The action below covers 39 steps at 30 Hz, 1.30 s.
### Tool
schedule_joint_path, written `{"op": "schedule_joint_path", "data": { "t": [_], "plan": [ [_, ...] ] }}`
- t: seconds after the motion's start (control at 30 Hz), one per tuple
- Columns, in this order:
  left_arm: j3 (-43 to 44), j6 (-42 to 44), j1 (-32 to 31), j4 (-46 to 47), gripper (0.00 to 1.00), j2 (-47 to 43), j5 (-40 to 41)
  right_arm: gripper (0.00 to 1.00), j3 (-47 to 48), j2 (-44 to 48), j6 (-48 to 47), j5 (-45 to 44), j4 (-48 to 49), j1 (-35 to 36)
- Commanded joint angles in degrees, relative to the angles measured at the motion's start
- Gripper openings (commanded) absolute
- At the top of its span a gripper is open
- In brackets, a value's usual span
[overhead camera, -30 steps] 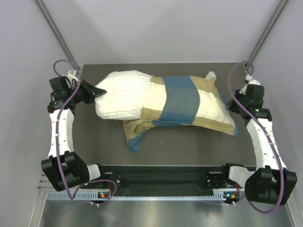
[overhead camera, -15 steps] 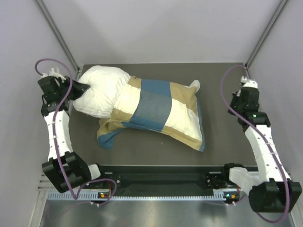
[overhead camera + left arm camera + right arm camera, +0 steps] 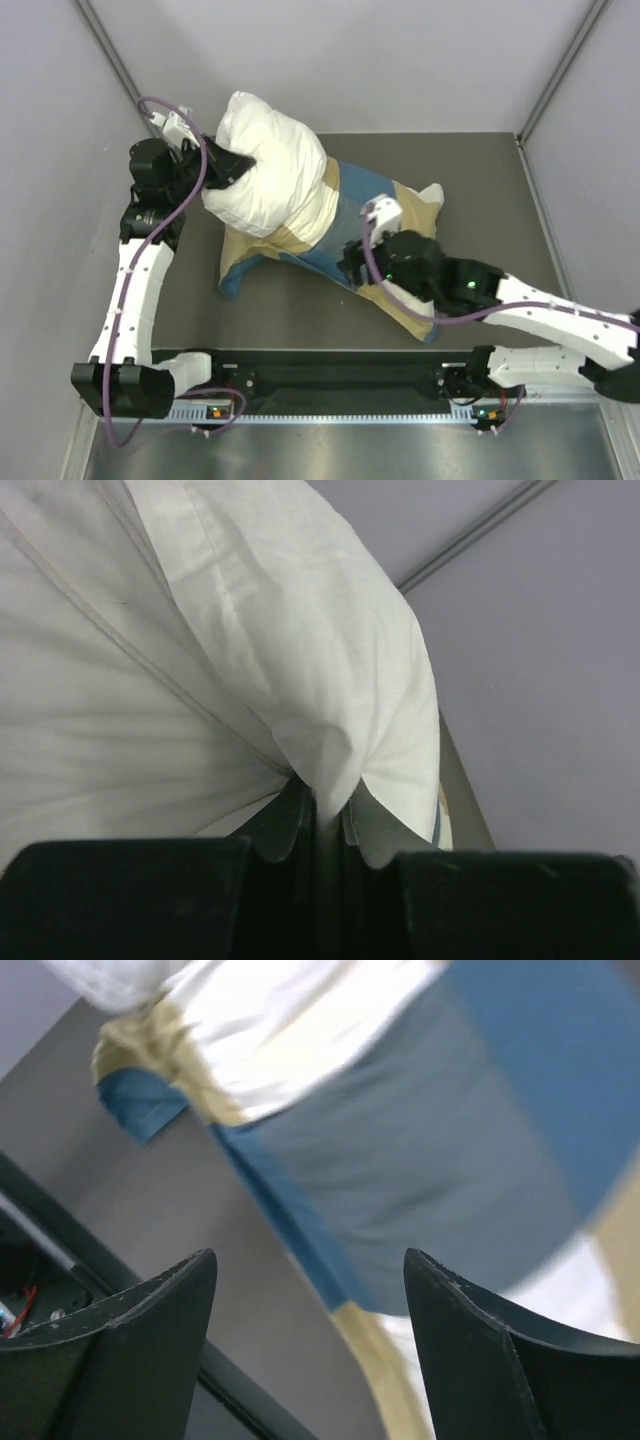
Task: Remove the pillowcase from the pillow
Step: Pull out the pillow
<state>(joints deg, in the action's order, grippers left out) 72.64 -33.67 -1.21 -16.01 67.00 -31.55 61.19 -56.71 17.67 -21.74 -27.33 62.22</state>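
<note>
At the far left, the left gripper [image 3: 232,166] was seen closed narrowly on a fold of the pillow [image 3: 270,165], with white cloth pinched between its jaws in the left wrist view. The bare white end of the pillow was held raised and tilted toward the far left corner, while its other end was lodged inside the pillowcase [image 3: 362,212]. The checked pillowcase was spread across the middle of the dark table [image 3: 490,190], its open mouth bunched around the pillow's middle and a loose blue-edged corner draped toward the near left. To the right, the right gripper [image 3: 352,262] was poised just over the near edge of the pillowcase, its jaws spread wide with nothing between them. Blurred blue and tan checks were shown beneath it in the right wrist view. The step in hand was judged to be taking hold of the cover, with roughly half the pillow out. Next, the cloth would need to be pinched and drawn rightward while the pillow was pulled away to the left.
</note>
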Motion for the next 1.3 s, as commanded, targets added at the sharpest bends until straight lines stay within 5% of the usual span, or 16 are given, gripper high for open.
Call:
{"op": "schedule_joint_path", "data": {
  "t": [0.0,0.13,0.43,0.73,1.0,1.1,1.13,1.17,1.27],
  "plan": [
    [3.8,-7.4,-4.5,6.2,0.00,-0.9,-10.1,0.75,2.2,-7.7,-0.3,-8.4,11.0,9.8],
    [4.4,-11.2,-8.0,7.5,0.00,-2.3,-5.9,0.80,2.4,-13.2,-4.7,-16.1,23.2,18.0],
    [5.4,-17.5,-13.8,8.1,0.00,-6.2,3.2,0.82,3.4,-21.7,-14.2,-23.0,41.8,20.9],
    [6.3,-22.7,-14.7,10.4,0.00,-7.8,4.5,0.82,8.3,-33.9,-21.0,-28.8,48.9,20.9],
    [6.6,-25.3,-15.1,10.9,0.00,-9.6,2.3,0.82,14.1,-44.0,-15.0,-40.0,45.7,20.5],
    [6.5,-26.3,-15.3,11.5,0.00,-10.7,1.8,0.41,14.7,-46.6,-12.2,-47.9,44.8,19.6],
    [6.5,-26.4,-15.2,11.8,0.00,-11.0,1.6,0.08,14.7,-46.7,-11.1,-50.9,44.0,19.2],
    [6.5,-26.5,-15.2,11.9,0.00,-11.4,1.4,0.00,14.4,-46.8,-10.6,-52.2,43.9,18.3],
    [7.1,-25.1,-15.2,11.5,0.00,-11.4,1.8,0.00,12.5,-46.0,-11.7,-57.5,43.2,16.1]
  ]
}}
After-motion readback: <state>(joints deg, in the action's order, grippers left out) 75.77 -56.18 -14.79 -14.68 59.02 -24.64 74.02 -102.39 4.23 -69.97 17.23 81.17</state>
